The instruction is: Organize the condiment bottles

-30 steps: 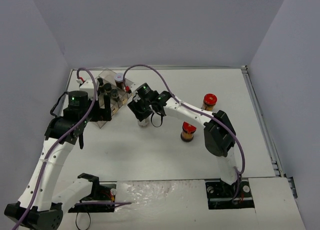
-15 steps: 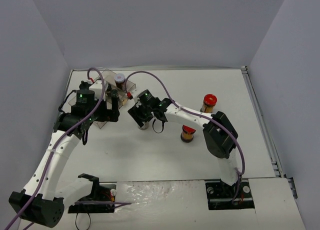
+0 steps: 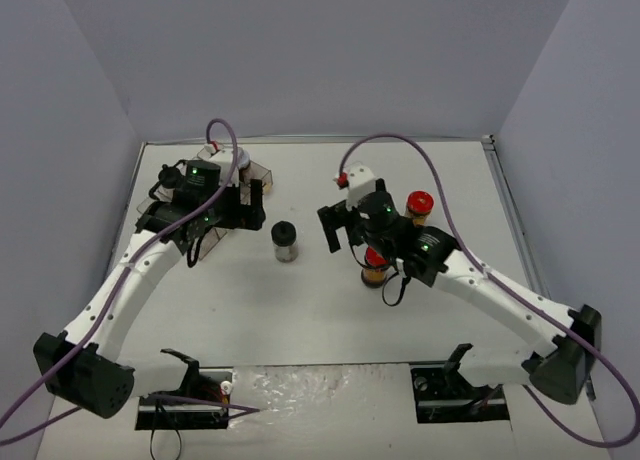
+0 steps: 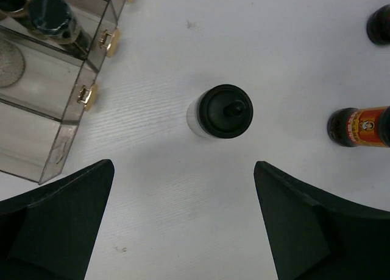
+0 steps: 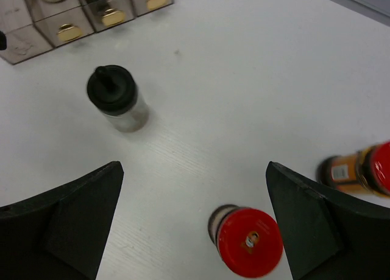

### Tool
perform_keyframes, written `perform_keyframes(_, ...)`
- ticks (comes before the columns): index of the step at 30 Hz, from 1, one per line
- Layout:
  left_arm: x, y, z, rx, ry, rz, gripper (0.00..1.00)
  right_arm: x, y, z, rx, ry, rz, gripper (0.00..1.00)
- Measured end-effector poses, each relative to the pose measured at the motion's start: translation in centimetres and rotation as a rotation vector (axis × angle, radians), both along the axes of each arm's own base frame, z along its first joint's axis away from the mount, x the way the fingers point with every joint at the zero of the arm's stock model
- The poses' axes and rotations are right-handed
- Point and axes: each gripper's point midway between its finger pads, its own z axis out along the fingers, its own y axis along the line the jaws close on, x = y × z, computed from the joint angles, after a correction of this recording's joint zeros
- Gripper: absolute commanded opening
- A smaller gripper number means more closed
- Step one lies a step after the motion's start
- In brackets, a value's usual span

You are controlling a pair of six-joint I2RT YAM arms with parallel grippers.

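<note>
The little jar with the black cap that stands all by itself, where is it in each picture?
Top external: the black-capped jar stands a bit left of the picture's middle.
Left wrist: it is near the middle, seen from above.
Right wrist: it is in the upper left.
Shared landmark: the clear tray lies up and to the left of the jar in all three.

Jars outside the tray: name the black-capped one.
The jar standing alone in the middle, between both arms. The other two loose jars, farther right, have red lids.
</note>
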Motion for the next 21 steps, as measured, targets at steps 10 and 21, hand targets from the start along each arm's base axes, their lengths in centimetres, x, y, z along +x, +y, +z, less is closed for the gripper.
perform_keyframes(10, 1.4, -7.5, -5.3, 0.097, 0.115, -0.124, 0.97, -0.3, -12.5, 0.0, 0.115, -0.052, -0.392, 1.0)
perform_keyframes(21, 2.8, -8.2, -13.1, 0.262, 0.235, -0.062, 0.96, -0.9, -13.2, 1.2, 0.174, -0.069, -0.415, 1.0)
